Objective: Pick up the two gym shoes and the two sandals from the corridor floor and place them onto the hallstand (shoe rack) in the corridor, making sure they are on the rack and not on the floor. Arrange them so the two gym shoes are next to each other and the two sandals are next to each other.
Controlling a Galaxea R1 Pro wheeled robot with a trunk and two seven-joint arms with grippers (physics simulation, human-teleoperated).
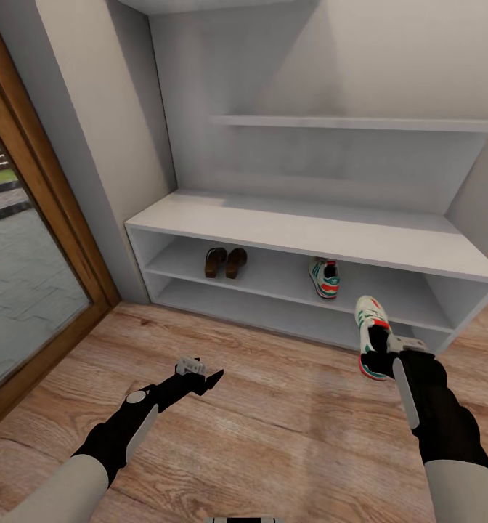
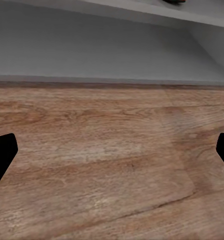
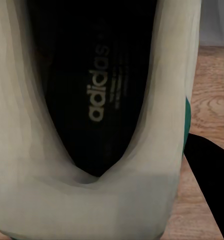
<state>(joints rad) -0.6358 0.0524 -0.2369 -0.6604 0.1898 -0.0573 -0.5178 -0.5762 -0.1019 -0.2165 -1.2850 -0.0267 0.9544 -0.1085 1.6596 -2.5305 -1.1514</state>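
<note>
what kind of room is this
Most likely a home entryway or corridor. A low white shoe rack stands against the wall with sandals and a sneaker on its shelf, a wood-framed glass door beside it shows paving outside, and the floor is wood plank.

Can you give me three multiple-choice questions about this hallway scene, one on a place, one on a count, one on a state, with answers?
1. Where do the sandals sit?
A. the rack's flat top
B. the rack's upper open shelf
C. the floor

2. How many shoes lie in the rack?
A. one
B. two
C. three

3. What is the right pincer doing?
A. gripping a sneaker
B. hanging open and bare
C. resting on the rack

Answers:
1 B, the pair stands side by side on the upper shelf.
2 C, two sandals plus one shelved sneaker.
3 A, it clasps the held sneaker above the floor.
</note>
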